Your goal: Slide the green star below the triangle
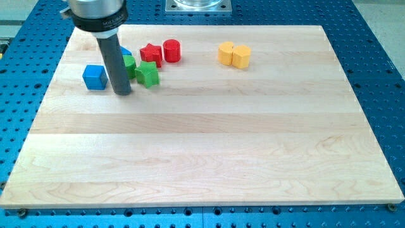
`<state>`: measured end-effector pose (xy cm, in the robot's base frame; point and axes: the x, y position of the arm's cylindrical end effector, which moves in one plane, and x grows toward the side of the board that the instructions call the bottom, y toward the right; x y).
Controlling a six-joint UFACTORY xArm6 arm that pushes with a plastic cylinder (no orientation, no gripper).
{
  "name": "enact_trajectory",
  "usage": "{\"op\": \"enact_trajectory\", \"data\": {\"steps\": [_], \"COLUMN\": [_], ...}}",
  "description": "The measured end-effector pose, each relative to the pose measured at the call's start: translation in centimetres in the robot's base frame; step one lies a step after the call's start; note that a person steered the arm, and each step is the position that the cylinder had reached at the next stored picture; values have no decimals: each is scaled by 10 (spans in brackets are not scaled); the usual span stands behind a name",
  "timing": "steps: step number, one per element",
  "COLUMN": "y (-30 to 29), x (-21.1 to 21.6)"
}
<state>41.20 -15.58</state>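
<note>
The green star (147, 73) lies on the wooden board (209, 145) near the view's top left. A blue triangle (125, 52) shows only as a small corner behind the rod, just above a second green block (129, 65) whose shape is partly hidden. My tip (122, 93) rests on the board just left of and slightly below the green star, right of the blue cube (94, 76). The rod hides most of the triangle and part of the second green block.
A red star (150, 53) and a red cylinder (171, 50) sit just above the green star. A yellow pair (234, 54) of blocks stands near the top centre-right. The board rests on a blue perforated table (380, 63).
</note>
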Motion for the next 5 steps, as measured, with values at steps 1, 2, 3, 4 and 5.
{"op": "enact_trajectory", "data": {"steps": [1, 2, 3, 4, 5], "y": [57, 74, 55, 44, 71], "x": [16, -14, -26, -28, -29]}}
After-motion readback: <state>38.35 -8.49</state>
